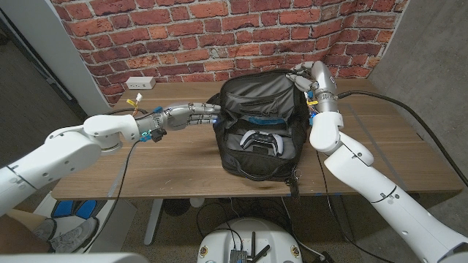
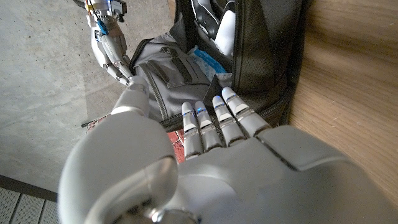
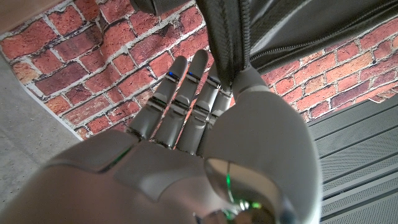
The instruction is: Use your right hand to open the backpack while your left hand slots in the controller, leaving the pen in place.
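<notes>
Matt black cloth backpack (image 1: 263, 95); wooden table (image 1: 380, 153).

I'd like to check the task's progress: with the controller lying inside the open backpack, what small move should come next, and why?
Probably draw the left hand back from the backpack. The controller already lies inside and that hand's fingers look empty at the opening, while the right hand grips the top edge.

We cannot see the pen; the backpack (image 1: 263, 131) hides part of the controller (image 1: 262, 142) (its lower edge).
</notes>
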{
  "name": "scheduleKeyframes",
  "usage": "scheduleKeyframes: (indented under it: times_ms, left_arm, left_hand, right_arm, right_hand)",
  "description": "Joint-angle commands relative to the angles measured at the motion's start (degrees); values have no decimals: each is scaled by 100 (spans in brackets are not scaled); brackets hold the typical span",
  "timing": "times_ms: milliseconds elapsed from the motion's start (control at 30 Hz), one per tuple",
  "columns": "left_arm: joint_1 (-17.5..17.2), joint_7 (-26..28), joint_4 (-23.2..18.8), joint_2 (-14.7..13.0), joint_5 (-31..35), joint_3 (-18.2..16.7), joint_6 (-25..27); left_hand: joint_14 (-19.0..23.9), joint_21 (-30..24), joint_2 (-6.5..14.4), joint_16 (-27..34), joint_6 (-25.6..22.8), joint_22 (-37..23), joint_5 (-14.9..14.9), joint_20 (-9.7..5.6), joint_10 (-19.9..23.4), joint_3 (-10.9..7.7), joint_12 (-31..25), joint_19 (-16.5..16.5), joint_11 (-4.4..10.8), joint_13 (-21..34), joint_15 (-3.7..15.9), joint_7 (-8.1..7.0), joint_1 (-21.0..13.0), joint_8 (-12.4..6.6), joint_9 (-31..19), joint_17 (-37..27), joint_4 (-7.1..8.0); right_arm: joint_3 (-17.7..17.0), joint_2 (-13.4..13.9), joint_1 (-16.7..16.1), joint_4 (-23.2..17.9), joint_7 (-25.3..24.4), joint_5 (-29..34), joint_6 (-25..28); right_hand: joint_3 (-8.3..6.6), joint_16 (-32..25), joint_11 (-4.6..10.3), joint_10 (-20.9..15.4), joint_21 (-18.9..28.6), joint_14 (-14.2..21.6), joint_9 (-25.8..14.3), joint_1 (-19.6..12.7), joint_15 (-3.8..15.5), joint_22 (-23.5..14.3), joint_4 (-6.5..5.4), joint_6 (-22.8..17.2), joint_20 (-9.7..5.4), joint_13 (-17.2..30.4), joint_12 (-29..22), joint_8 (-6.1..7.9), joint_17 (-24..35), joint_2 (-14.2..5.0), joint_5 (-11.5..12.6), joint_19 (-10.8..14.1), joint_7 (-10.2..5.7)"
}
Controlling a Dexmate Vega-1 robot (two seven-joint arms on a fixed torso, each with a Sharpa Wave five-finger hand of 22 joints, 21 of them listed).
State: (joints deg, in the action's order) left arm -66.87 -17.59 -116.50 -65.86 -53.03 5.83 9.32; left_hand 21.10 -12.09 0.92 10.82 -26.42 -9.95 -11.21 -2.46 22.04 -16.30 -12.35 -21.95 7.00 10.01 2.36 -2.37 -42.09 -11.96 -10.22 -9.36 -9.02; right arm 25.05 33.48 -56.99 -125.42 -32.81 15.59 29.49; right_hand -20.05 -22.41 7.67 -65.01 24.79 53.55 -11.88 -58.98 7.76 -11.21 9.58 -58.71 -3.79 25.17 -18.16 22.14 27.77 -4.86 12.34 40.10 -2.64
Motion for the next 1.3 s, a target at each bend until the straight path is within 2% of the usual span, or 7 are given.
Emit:
scheduleKeyframes:
  times_ms: [33,233,533,733,1000,1300]
  left_arm:
    - [-400,37,15,-86,-329,-495,176]
    - [-761,329,-105,-60,-304,-901,281]
    - [-1012,745,-246,202,-81,-1199,378]
    - [-787,844,-180,323,59,-1048,446]
    - [-247,927,44,495,278,-569,408]
    - [144,913,291,557,411,-232,338]
  left_hand:
    - [90,-42,76,15,-99,-14,7,-460,84,-44,-41,-81,-5,19,495,-25,5,-39,-13,-1,-5]
    - [157,-46,101,13,-143,-17,7,-455,150,-62,-42,-118,13,22,521,-4,18,-31,-15,-3,1]
    - [157,-38,130,-16,-175,-19,6,-428,169,-86,-22,-124,2,24,505,-7,19,-18,-17,-3,-1]
    - [138,-23,152,-37,-179,-20,7,-412,155,-102,0,-104,-12,26,493,-9,24,-2,-18,-4,1]
    - [95,-3,174,-67,-135,-21,11,-400,111,-121,40,-79,-28,29,477,0,38,39,-20,-4,2]
    - [84,5,185,-76,-163,-21,13,-399,117,-132,51,-73,-42,29,470,-6,45,41,-20,-3,-1]
  right_arm:
    - [-70,49,-65,-70,-82,-80,127]
    - [-130,109,-124,-129,-70,-142,174]
    - [-214,318,-323,-302,58,-264,103]
    - [-243,352,-400,-347,90,-364,43]
    - [-285,454,-512,-448,195,-500,-114]
    - [-404,756,-670,-639,448,-613,-276]
  right_hand:
    - [-9,41,69,-52,43,-15,-11,-146,495,-11,-22,-43,-792,9,31,-1,15,-231,55,-37,-6]
    - [-8,45,72,-49,50,-17,-12,-147,500,-11,-18,-46,-794,15,36,-3,21,-227,54,-38,-8]
    - [-6,51,70,-41,60,-15,-13,-133,492,-11,-24,-53,-799,24,47,-4,28,-232,53,-46,-34]
    - [-9,64,70,-28,65,-27,-14,-134,500,-11,-21,-34,-806,30,57,-14,29,-233,52,-57,-31]
    - [-3,72,89,-4,73,-29,-15,-110,492,-11,-31,-28,-810,28,81,-20,36,-232,51,-69,-57]
    - [17,116,97,58,73,-84,-18,-42,478,-12,-58,37,-805,44,116,-50,31,-224,40,-117,-115]
